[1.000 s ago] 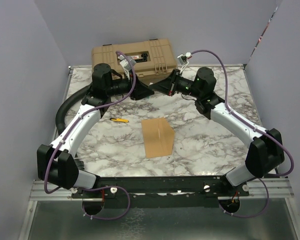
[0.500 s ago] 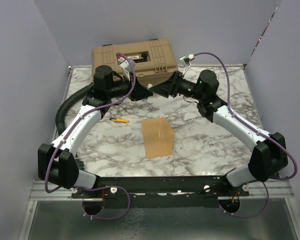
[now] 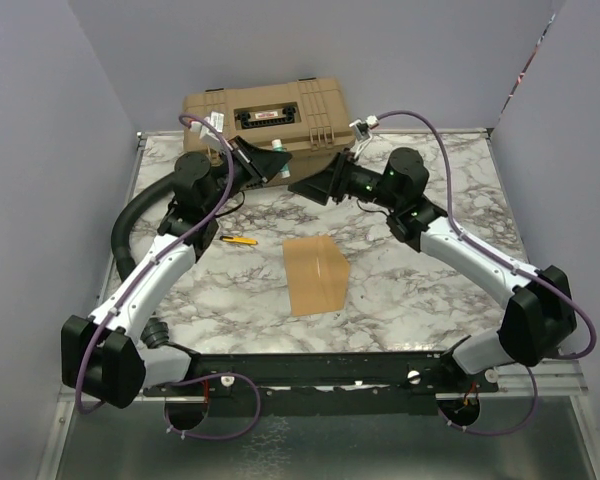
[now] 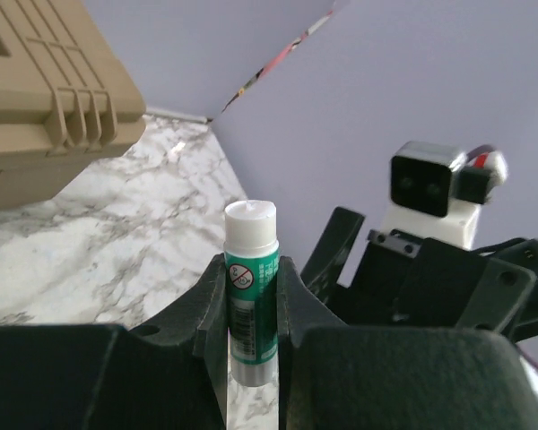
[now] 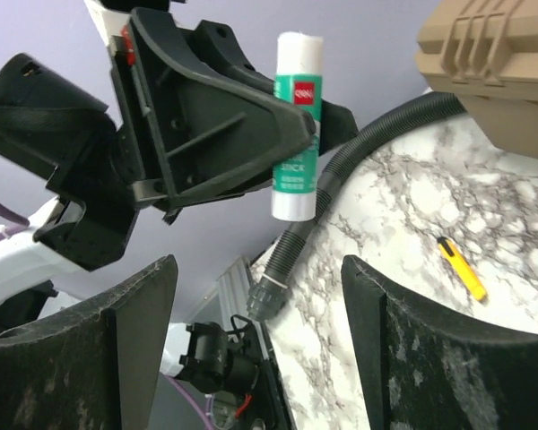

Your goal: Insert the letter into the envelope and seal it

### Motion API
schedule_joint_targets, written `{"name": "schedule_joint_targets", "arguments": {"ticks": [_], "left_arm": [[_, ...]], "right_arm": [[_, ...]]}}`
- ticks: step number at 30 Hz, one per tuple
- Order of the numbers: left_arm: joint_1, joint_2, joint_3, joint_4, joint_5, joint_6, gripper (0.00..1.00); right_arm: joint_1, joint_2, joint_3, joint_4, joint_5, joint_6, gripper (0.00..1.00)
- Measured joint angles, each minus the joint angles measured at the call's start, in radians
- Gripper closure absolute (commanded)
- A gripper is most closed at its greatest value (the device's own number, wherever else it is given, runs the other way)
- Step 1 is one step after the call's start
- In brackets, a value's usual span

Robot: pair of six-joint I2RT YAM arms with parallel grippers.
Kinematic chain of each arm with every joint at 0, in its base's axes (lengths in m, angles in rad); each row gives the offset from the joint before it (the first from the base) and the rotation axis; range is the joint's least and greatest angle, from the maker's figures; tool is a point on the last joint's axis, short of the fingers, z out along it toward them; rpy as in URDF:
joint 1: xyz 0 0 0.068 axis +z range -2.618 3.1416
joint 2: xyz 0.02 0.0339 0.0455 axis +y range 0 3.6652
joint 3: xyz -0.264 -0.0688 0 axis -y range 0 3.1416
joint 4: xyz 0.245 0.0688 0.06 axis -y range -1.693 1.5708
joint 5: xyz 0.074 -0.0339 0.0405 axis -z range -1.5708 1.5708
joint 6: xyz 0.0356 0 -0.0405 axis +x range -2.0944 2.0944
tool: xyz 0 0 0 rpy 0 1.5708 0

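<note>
Left hand (image 3: 265,160) clamps a glue stick (image 4: 251,296) in the air, the right hand (image 3: 315,185) gapes opposite, and the envelope (image 3: 315,275) lies on the table (image 3: 430,290) below.

The envelope is a flat kraft-brown rectangle lying nearer the arm bases than either hand, roughly midway between them. Its long axis runs near to far, slightly tilted, with a crease along its right side; which way the flap points cannot be told. Bare marbled table shows on all four sides of it. A yellow utility knife lies apart, on the left hand's side. The glue stick stands upright across the left fingers, its white cap above them and its green label pinched between them. The right hand's fingers are spread wide, facing the stick but apart from it. A tan case (image 3: 270,110) sits just beyond both hands, at the far edge.
</note>
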Motion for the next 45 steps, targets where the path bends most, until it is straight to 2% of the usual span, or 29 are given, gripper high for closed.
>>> {"name": "schedule_joint_targets", "arguments": {"ticks": [2,6,13,18,21,27,38,40,42,43,45], "left_arm": [[-0.003,-0.020,-0.006,0.038,-0.042,-0.056,1.00],[-0.008,-0.035,-0.014,0.110,-0.097,-0.150,1.00],[-0.009,-0.047,-0.026,0.156,-0.111,-0.229,1.00],[-0.015,-0.082,-0.081,0.201,-0.115,-0.237,1.00],[-0.015,-0.083,-0.101,0.228,-0.114,-0.240,1.00],[-0.013,-0.092,-0.130,0.317,-0.116,-0.264,1.00],[-0.033,-0.121,-0.150,0.562,-0.081,-0.256,1.00],[-0.033,-0.120,-0.159,0.602,-0.076,-0.249,1.00],[-0.035,-0.118,-0.166,0.635,-0.070,-0.248,1.00],[-0.035,-0.117,-0.170,0.652,-0.071,-0.246,1.00],[-0.025,-0.118,-0.172,0.668,-0.076,-0.242,1.00]], "right_arm": [[0.018,0.031,0.032,0.003,0.007,0.003,0.37],[0.035,0.089,0.079,0.044,0.008,0.050,0.48],[0.034,0.141,0.141,0.109,0.008,0.146,0.48],[0.034,0.149,0.141,0.131,0.008,0.198,0.76],[0.034,0.165,0.142,0.165,0.000,0.248,0.87],[0.034,0.183,0.124,0.276,-0.018,0.416,0.99],[0.069,0.235,0.019,0.784,0.092,0.929,0.98],[0.074,0.248,0.015,0.836,0.111,0.972,0.69],[0.073,0.252,0.015,0.867,0.106,0.969,0.47],[0.066,0.251,0.015,0.882,0.100,0.951,0.39],[0.036,0.233,0.014,0.891,0.076,0.861,0.33]]}}
